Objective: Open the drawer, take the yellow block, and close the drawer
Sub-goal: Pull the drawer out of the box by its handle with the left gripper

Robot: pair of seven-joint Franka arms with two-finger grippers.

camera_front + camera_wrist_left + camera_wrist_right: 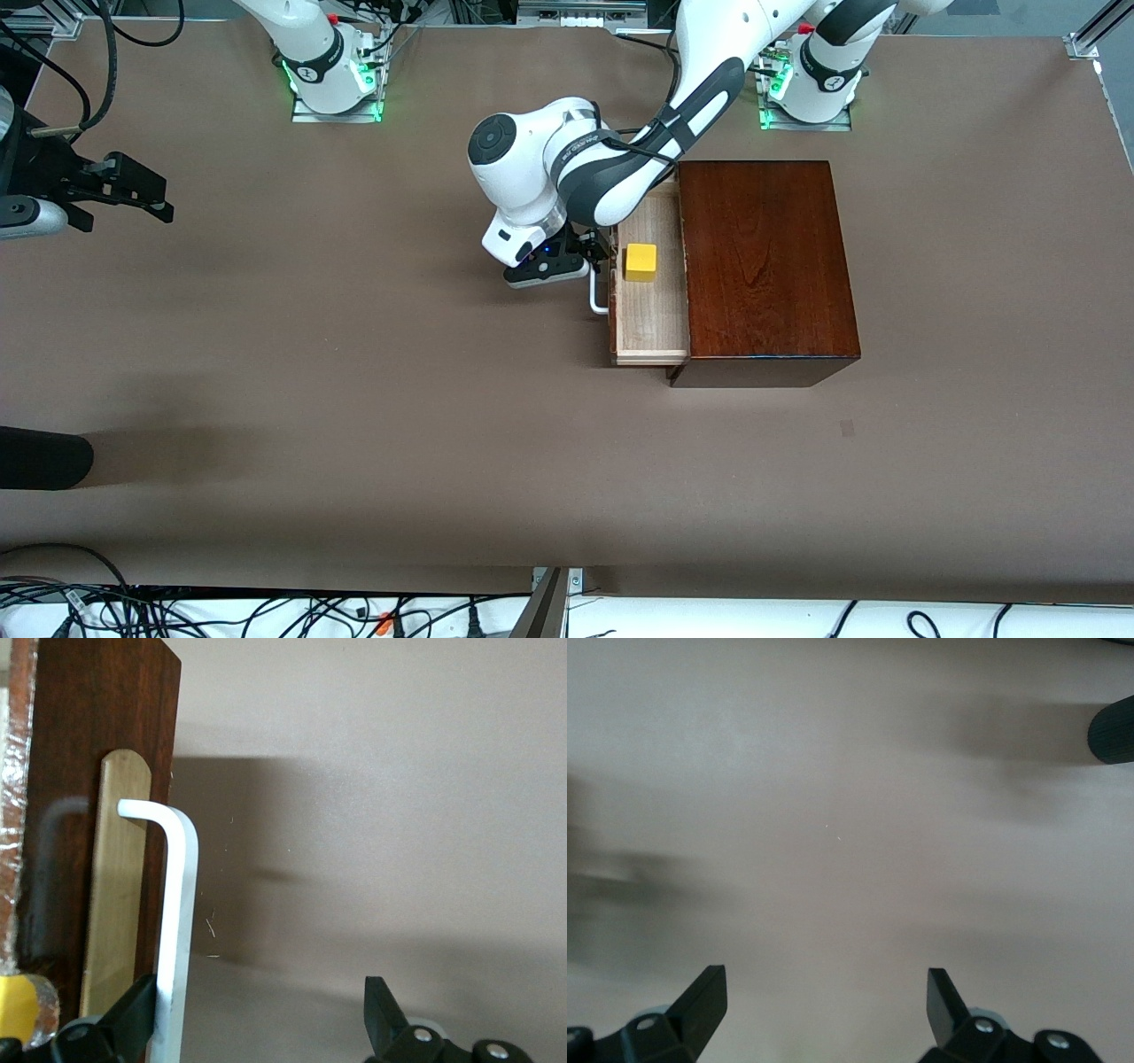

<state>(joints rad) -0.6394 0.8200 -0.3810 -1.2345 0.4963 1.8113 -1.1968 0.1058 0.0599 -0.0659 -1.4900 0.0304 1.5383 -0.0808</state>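
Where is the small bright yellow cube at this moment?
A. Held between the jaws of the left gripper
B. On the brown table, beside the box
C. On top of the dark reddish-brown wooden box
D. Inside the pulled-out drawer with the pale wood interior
D: the small bright yellow cube rests on the pale floor of the pulled-out drawer, while the left gripper is at the white U-shaped bar handle with open jaws.
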